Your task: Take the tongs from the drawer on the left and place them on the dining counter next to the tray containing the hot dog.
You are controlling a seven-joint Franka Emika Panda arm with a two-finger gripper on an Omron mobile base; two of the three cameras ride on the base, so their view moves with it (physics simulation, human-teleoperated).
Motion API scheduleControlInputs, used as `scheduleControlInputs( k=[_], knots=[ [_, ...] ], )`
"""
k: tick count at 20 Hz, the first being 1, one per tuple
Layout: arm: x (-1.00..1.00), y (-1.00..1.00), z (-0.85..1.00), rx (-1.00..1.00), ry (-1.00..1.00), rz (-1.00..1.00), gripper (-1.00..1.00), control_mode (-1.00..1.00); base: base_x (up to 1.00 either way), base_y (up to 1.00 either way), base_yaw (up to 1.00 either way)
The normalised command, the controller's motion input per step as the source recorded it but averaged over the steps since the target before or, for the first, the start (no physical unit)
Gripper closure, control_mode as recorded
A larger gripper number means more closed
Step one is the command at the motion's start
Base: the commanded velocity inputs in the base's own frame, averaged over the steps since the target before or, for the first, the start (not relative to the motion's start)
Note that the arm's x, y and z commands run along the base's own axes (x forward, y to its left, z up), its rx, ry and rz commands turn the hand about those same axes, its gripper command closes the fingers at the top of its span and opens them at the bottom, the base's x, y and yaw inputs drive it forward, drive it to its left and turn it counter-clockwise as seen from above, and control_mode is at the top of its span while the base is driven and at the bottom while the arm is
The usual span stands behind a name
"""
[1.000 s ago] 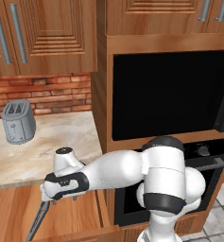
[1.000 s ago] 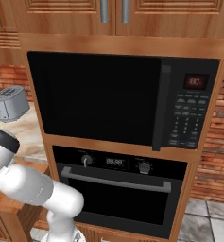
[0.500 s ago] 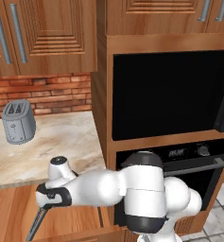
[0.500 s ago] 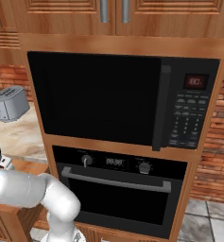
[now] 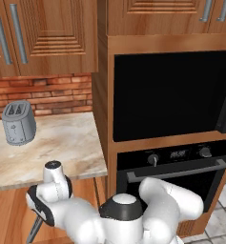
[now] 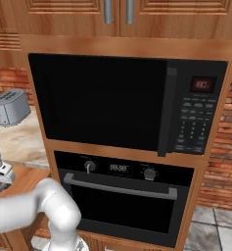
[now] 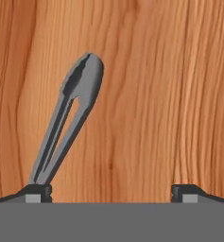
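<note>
The tongs (image 7: 68, 123) lie flat on the wooden floor of the open drawer (image 7: 146, 104). They are dark grey, with the rounded end farthest from me and the thin arms running back to my left fingertip (image 7: 38, 191). My gripper (image 7: 112, 193) hovers over the drawer floor, open and holding nothing, and the tongs sit left of the gap's middle. In the left base view the hand (image 5: 46, 202) hangs low over the drawer (image 5: 7, 217) below the counter edge, with a bit of the tongs (image 5: 35, 229) showing under it. The dining counter, the tray and the hot dog are out of view.
A grey toaster (image 5: 18, 123) stands on the small marbled counter (image 5: 62, 143) above the drawer. To the right, a wooden column holds a black microwave (image 6: 112, 100) over an oven (image 6: 120, 198) with a bar handle. Upper cabinets (image 5: 47, 33) hang overhead.
The arm has swung left and down, and the hand has sunk below the counter edge toward the drawer. The scene behind has not shifted.
</note>
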Motion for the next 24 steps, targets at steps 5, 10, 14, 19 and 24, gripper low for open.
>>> scheduleControlInputs(
  k=[5,10,14,19,24],
  knots=[
    [0.17,0.28,-0.28,0.00,0.00,-0.01,-1.00,-1.00,0.00,0.00,0.00],
    [0.06,0.29,-0.28,0.00,0.00,-0.01,-1.00,-1.00,0.00,0.00,0.00],
    [0.00,0.38,-0.26,0.00,0.00,0.00,-1.00,-1.00,0.00,0.00,0.00],
    [0.01,0.32,-0.24,0.00,0.00,0.00,-1.00,-1.00,0.00,0.00,0.00],
    [0.07,0.10,-0.33,0.00,0.00,-0.02,-1.00,-1.00,0.00,0.00,0.00]
  ],
)
